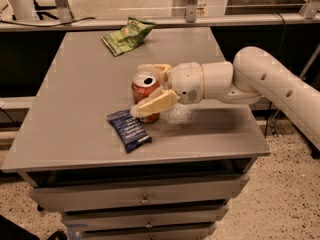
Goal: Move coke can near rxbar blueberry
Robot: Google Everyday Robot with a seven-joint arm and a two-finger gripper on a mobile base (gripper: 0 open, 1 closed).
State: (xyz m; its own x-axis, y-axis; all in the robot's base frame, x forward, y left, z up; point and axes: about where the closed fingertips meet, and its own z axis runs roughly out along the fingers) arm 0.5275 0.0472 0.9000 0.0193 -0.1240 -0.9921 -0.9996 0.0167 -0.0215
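My arm [272, 81] comes in from the right edge of the view, its thick white forearm sloping up and leftward to a rounded wrist [200, 81] that lies roughly level. Beyond the wrist the gripper [142, 90] points left and sits low, with its two pale fingers [156, 103] on either side of the can [145, 80]. One finger runs behind the can's rim and the other crosses its front, and I read both as open around it, not gripping it.
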